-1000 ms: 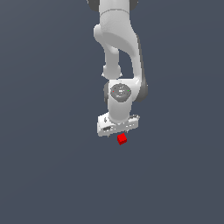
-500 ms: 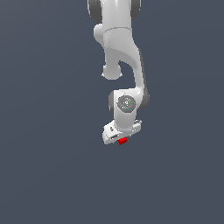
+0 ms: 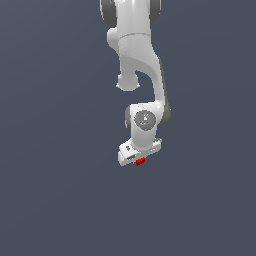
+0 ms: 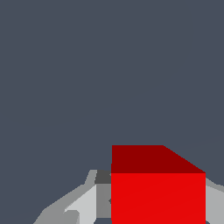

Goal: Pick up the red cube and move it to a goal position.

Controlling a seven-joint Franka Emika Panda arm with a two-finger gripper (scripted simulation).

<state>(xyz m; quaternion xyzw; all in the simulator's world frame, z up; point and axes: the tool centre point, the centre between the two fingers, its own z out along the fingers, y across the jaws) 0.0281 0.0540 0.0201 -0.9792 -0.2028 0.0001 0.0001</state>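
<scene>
**Red cube at the gripper, against plain grey**

Where the exterior view's left side begins, there is only flat slate-grey ground, evenly lit and without marks. Toward the middle stands the white arm, reaching down from the top edge through a bulky upper joint, a narrower link and a round wrist joint with a grey disc on its face. Below that joint sits the white gripper, its body tilted so that the end toward the exterior view's right is higher. The red cube shows as a small bright patch at the gripper's lower edge, touching it and partly hidden by it; only a sliver of red is visible. To the exterior view's right of the arm the grey ground carries on, bare of detail.

In the wrist view the same grey fills most of the picture. A light grey finger comes first, slanting in and lying just beside the cube's face. Next comes the cube itself, large and close, with a bright front face and a darker top face. A second finger shows as a pale strip at the cube's far side, touching it. The jaws are closed on the cube, one finger at each side.
</scene>
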